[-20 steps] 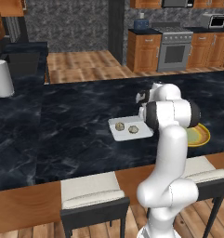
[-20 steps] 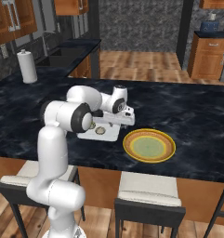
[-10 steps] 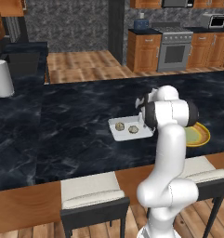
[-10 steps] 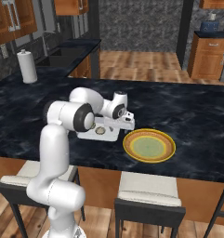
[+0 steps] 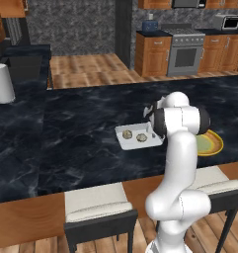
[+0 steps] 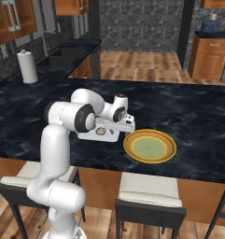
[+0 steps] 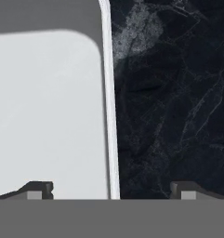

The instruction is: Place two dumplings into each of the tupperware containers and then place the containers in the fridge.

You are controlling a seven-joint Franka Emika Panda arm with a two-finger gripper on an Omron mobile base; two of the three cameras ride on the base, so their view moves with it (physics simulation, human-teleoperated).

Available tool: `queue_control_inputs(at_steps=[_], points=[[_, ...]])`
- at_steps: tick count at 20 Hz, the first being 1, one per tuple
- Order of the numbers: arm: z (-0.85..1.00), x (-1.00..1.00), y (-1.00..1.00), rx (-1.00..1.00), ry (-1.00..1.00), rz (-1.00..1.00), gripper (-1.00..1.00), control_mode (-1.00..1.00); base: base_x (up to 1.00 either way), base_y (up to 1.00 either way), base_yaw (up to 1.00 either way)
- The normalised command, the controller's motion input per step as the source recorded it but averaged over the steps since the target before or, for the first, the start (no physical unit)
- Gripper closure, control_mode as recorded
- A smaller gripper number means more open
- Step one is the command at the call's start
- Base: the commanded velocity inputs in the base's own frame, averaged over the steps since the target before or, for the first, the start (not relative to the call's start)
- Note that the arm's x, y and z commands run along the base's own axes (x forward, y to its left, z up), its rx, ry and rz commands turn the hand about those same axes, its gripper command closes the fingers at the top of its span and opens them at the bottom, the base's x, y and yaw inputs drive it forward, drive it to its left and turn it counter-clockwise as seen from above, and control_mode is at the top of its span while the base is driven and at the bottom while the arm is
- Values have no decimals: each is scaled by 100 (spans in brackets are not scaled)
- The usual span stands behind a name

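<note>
Gripper [image 7: 111, 188] jaws apart, straddling the rim of the white tray [image 7: 48, 116] on the black worktop [image 7: 178, 93]. Two dumplings [image 5: 127, 134] lie in the tray, beside the green plate [image 6: 150, 146].

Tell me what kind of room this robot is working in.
A home kitchen, rendered: a steel oven set in wooden cabinets, a black marble counter with stools, and a white paper towel roll.

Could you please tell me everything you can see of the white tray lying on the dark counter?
The shallow rectangular white tray has a low rim, rounded corners and no lid. It lies flat on the dark marbled counter, left of the round yellow-rimmed green plate. Two small wrinkled beige dumplings sit inside. In the hand view, the open gripper straddles its rim, one fingertip over the tray, the other over the counter.
</note>
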Motion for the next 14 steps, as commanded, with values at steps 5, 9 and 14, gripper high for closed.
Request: queue_control_inputs(at_steps=[5,9,14], points=[[-8,0,0,0,0,0,-100,-100,0,0,0],[-14,0,0,0,0,0,-100,-100,0,0,0],[-12,0,0,0,0,0,100,-100,0,0,0]])
